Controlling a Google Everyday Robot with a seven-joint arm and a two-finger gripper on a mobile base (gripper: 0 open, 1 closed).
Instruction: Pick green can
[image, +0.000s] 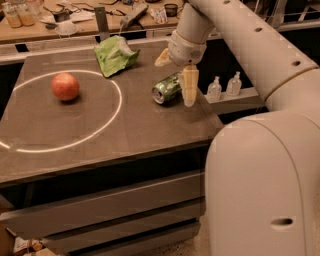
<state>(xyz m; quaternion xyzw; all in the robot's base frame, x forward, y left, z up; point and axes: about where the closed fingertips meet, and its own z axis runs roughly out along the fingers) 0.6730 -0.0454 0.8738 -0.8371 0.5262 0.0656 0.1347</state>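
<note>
The green can (166, 89) lies on its side near the right edge of the dark table (100, 135), its silver top facing front left. My gripper (174, 82) hangs over the can with its fingers spread open. One pale finger (189, 86) points down just to the right of the can, and the other (163, 58) sticks out behind it. The can rests on the table and is not held.
A red apple (65, 86) sits inside a white circle marked on the table. A crumpled bright green snack bag (115, 54) lies at the back. Two small bottles (224, 86) stand on a ledge to the right. A cluttered bench runs behind the table.
</note>
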